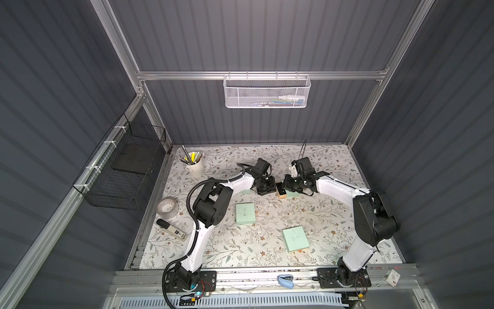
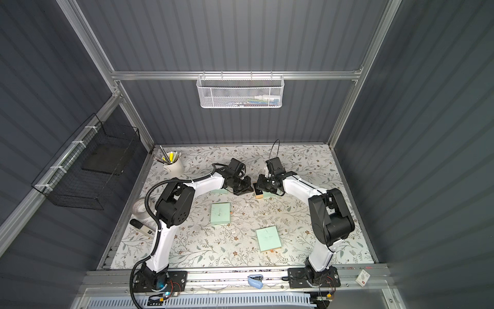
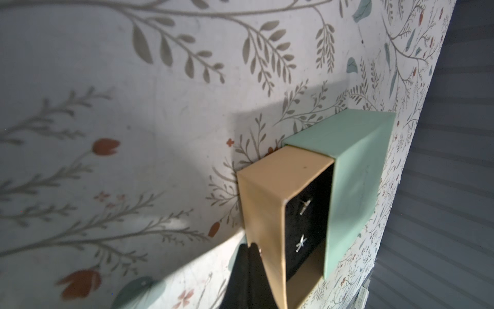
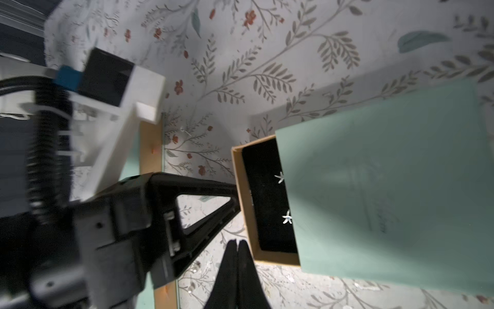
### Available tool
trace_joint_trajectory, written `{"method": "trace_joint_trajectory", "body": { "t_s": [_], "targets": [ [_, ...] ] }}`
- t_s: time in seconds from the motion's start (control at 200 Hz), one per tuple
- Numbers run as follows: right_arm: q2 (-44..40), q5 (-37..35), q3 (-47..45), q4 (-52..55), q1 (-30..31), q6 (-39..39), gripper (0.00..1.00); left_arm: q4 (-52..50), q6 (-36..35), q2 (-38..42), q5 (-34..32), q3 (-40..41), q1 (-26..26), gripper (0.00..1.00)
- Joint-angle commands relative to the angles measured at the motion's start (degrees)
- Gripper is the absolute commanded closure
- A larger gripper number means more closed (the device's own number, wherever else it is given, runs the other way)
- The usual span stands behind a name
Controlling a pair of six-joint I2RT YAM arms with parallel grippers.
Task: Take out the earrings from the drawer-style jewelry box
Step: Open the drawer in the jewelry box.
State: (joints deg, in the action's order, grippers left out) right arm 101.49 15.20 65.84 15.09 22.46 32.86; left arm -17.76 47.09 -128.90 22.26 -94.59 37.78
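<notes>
Just ahead of the left claw (image 3: 250, 247), touching its tips, stands the tan drawer (image 3: 263, 192), slid partway out of its mint sleeve (image 3: 355, 171). That claw is clenched tight — whether it pinches anything at the drawer's front wall cannot be told. Beyond that wall, on the drawer's black lining, lie two star-shaped earrings (image 4: 287, 217), both right at the sleeve's edge. The right claw (image 4: 238, 243) is clenched too and empty, its tips just beside the drawer's nearest corner — close alongside the left claw, but higher over the floral table (image 1: 307, 166).
</notes>
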Motion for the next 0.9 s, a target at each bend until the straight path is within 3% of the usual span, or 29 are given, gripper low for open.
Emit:
{"method": "trace_joint_trajectory", "body": {
  "t_s": [0.0, 0.896],
  "targets": [
    [1.7, -2.8, 2.5, 3.6, 0.8, -1.1, 0.95, -0.3, -0.8, 2.0, 0.0, 1.0, 0.3, 1.00],
    [8.0, -8.5, 7.4, 6.9, 1.6, -1.1, 0.94, 0.9, -0.6, 4.1, 0.8, 3.2, 0.2, 1.00]
  ]
}}
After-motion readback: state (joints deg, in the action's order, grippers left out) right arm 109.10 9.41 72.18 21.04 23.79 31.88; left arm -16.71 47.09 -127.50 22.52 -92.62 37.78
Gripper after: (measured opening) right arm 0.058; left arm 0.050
